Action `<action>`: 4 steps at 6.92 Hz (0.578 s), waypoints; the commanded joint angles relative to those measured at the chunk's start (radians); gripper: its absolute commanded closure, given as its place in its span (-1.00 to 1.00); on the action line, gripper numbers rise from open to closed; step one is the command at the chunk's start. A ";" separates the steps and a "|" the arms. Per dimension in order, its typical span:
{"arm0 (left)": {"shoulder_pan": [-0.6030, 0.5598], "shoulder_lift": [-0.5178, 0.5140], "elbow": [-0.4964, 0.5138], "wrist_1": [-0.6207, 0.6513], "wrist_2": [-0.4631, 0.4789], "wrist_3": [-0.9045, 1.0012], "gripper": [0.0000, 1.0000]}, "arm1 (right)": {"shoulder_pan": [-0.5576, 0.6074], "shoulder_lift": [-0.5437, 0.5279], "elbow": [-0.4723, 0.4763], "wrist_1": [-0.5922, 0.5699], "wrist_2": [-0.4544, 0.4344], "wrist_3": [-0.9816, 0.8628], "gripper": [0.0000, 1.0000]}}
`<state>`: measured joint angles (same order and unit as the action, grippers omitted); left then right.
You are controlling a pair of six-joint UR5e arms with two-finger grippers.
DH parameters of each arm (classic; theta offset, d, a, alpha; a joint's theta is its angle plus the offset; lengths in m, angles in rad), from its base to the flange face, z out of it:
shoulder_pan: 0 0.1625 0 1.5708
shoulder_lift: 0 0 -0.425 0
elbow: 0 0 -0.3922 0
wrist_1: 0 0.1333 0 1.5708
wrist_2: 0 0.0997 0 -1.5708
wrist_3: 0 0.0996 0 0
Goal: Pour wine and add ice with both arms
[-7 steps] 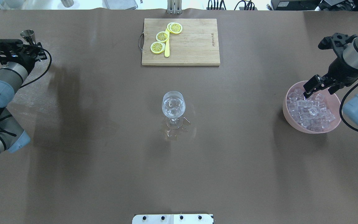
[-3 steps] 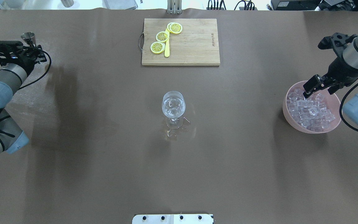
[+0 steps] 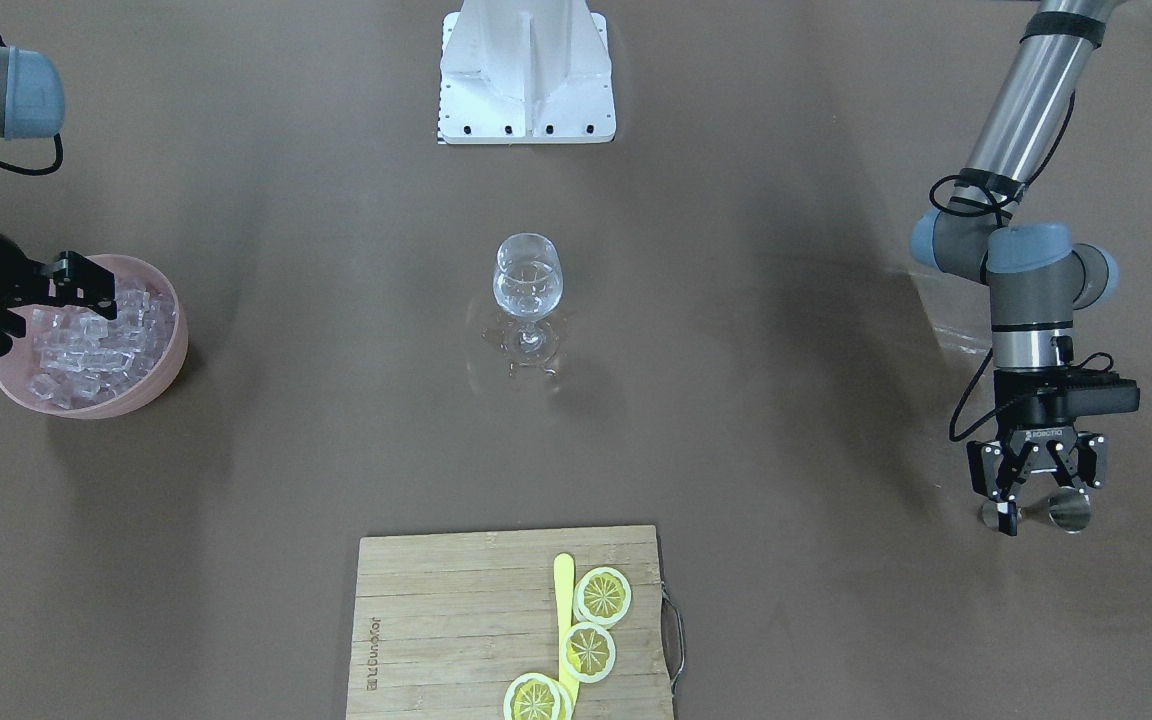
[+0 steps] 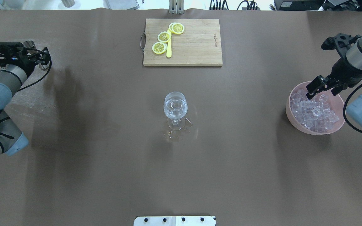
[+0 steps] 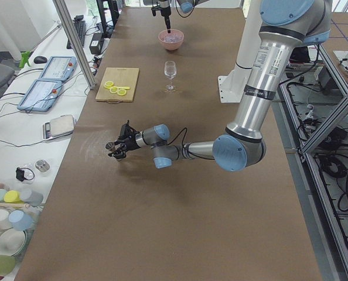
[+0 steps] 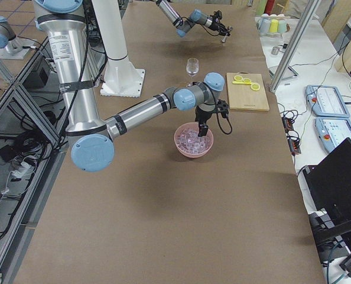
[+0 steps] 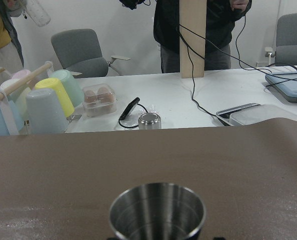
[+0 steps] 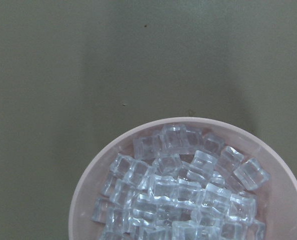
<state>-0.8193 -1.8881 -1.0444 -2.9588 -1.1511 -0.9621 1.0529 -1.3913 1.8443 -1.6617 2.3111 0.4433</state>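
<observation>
Ice point(image 4: 313, 110) at right, wine glass point(image 4: 175, 106) at centre, steel cup point(image 7: 157, 212) at far left.

The ice is heaped in a pink bowl point(image 4: 294, 123) at the right end of the worktop point(image 4: 105, 157). The cubes lie at mixed angles with no common long axis. A few sit in the wine glass, which stands upright, mouth up, on a glossy wet patch. The right end effector point(image 4: 324, 88) points down over the bowl's far rim, fingers spread, gripping nothing. The left end effector point(image 3: 1034, 492) lies level, pointing away from the robot base, and is opening around the upright steel cup. The worktop is matte brown. Beyond its far edge are a white bench point(image 7: 188, 95), chairs point(image 7: 81, 50) and standing people point(image 7: 198, 30).
</observation>
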 commanded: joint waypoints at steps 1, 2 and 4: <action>-0.003 0.019 -0.044 -0.011 -0.053 0.012 -0.59 | -0.001 0.002 0.003 0.000 0.002 0.000 -1.00; -0.003 0.070 -0.102 -0.014 -0.070 0.037 -0.59 | -0.001 0.002 0.006 0.000 0.002 0.000 -1.00; -0.004 0.134 -0.147 -0.022 -0.122 0.039 -0.59 | 0.001 0.002 0.015 -0.001 0.004 0.000 -1.00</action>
<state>-0.8231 -1.7935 -1.1650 -2.9749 -1.2506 -0.9275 1.0532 -1.3899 1.8538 -1.6616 2.3142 0.4433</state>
